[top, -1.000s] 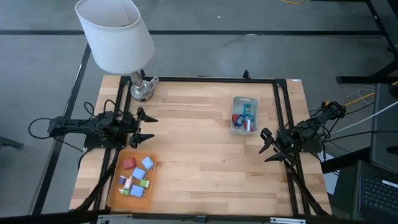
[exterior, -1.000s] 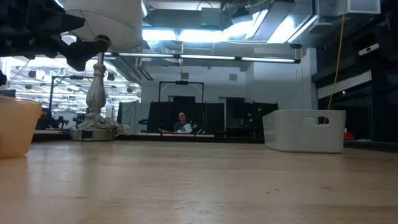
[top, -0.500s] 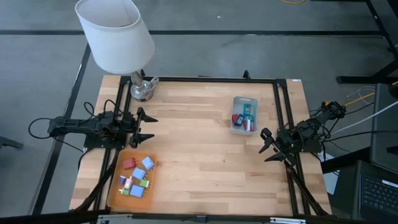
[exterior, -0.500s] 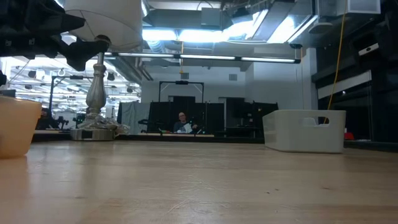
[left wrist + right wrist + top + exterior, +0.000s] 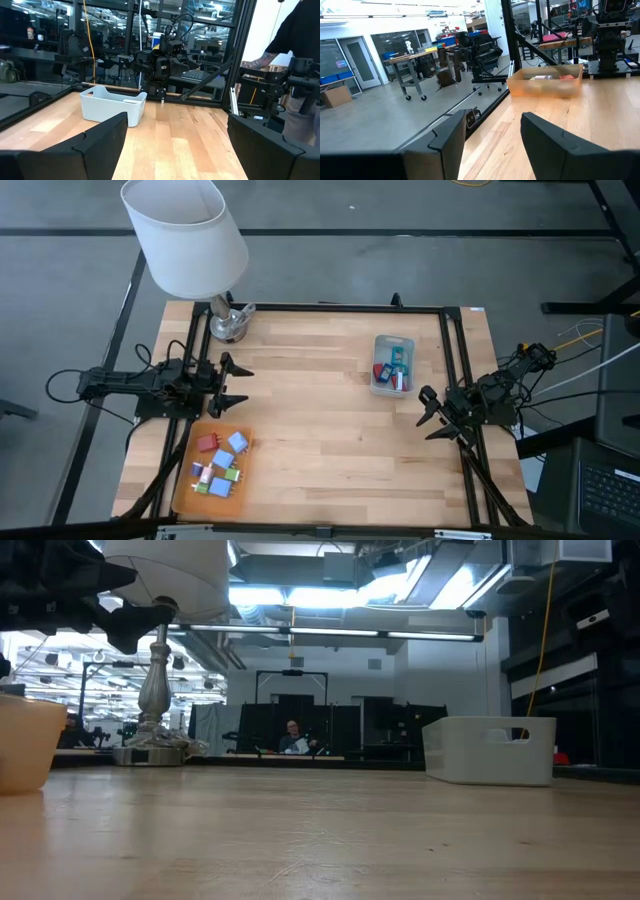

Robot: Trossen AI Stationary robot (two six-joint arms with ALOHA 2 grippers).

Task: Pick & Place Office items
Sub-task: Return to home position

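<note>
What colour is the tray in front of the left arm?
The tray is orange, seen best in the high view.

One lamp (image 5: 184, 235), one bin (image 5: 394, 339), one tray (image 5: 212, 506)

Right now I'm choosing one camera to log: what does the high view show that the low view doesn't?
Only the high view: the office items on the orange tray, more inside the grey bin, and the half-open right gripper at the right edge. Only the low view: a person far behind the table. Both: lamp, bin, tray wall, left gripper.
</note>
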